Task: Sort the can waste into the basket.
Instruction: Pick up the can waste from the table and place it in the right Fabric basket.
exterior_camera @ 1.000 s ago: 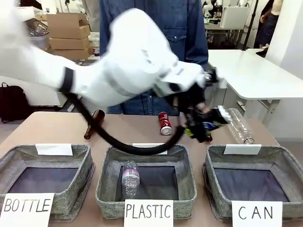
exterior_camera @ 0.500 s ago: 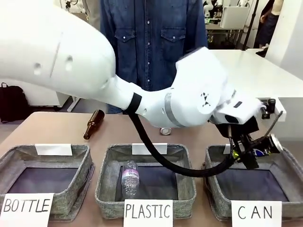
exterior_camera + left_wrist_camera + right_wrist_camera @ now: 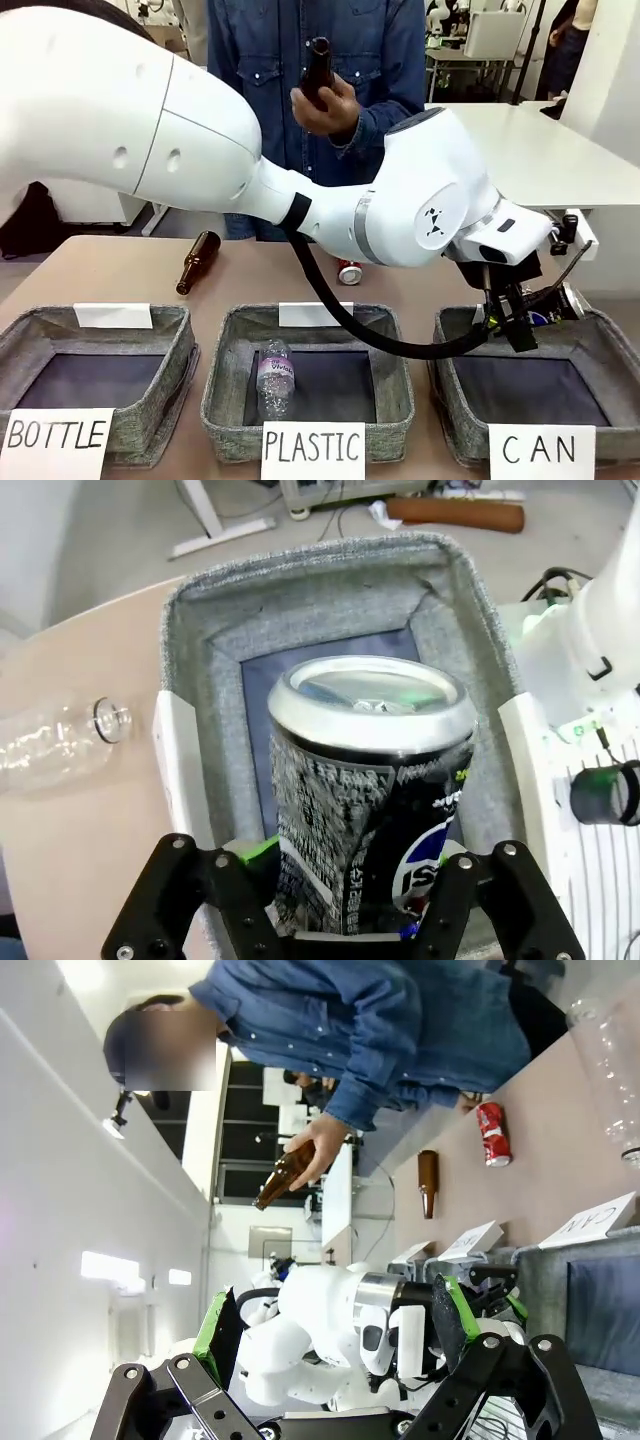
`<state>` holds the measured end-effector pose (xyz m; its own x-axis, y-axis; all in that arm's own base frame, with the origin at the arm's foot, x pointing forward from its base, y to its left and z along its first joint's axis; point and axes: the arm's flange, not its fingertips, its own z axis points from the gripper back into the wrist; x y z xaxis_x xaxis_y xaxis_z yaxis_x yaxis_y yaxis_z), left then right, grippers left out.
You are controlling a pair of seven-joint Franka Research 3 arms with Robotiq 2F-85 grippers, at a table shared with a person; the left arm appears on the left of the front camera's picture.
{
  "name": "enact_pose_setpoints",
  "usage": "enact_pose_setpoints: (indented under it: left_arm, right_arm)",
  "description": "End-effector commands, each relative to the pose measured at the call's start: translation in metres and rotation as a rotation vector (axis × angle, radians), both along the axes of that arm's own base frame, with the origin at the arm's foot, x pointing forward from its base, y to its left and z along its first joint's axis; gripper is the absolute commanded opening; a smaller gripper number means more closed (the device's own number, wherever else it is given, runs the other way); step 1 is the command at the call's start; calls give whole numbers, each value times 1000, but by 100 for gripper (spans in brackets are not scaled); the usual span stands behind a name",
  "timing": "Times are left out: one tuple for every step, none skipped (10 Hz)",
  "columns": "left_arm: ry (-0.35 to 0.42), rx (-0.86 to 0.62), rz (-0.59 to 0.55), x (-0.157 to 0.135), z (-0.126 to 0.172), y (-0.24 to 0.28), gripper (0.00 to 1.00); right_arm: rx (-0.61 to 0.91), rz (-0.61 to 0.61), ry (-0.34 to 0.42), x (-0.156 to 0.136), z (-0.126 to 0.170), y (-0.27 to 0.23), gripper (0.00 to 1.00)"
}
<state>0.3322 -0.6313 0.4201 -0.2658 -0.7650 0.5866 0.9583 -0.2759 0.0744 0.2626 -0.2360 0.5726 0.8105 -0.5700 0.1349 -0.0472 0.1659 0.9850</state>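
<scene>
My left gripper (image 3: 526, 320) is shut on the dark can (image 3: 548, 309) and holds it above the grey CAN basket (image 3: 600, 335) at the right. In the left wrist view the dented dark can (image 3: 370, 790) stands between the fingers, over the basket's (image 3: 320, 590) dark lining. The red can (image 3: 350, 270) lies on the table behind the left arm, also seen as the red can (image 3: 490, 1132). My right gripper (image 3: 335, 1300) is open and holds nothing, away from the cans.
A person's hand (image 3: 325, 100) holds a brown bottle (image 3: 318, 70) up at the far side. Another brown bottle (image 3: 198, 262) lies on the table at the left. The PLASTIC basket (image 3: 225, 385) holds a clear bottle (image 3: 275, 375). A clear bottle (image 3: 50, 745) lies beside the CAN basket.
My left arm has swung right and carried the dark can from above the table to over the CAN basket. The person has raised a brown bottle.
</scene>
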Motion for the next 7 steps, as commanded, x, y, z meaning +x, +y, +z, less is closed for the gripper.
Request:
enact_pose_setpoints:
  left_arm:
    - [2, -5, -8, -8, 5, -3, 100]
    - [4, -6, -15, -8, 5, -4, 71]
    - [7, -9, -19, -8, 5, -5, 100]
    - [5, -8, -24, -9, 5, -5, 100]
    - [5, -4, -27, -10, 4, -6, 100]
    - [5, 0, -30, -10, 4, -7, 100]
    - [6, 3, -31, -11, 3, -7, 100]
  right_arm:
    - [1, 2, -15, -3, 0, 1, 100]
    - [1, 2, -15, -3, 0, 1, 100]
    - [1, 2, -15, -3, 0, 1, 100]
    - [1, 2, -15, -3, 0, 1, 100]
    - [1, 2, -15, -3, 0, 1, 100]
    - [1, 2, -15, -3, 0, 1, 100]
    - [1, 2, -15, -3, 0, 1, 100]
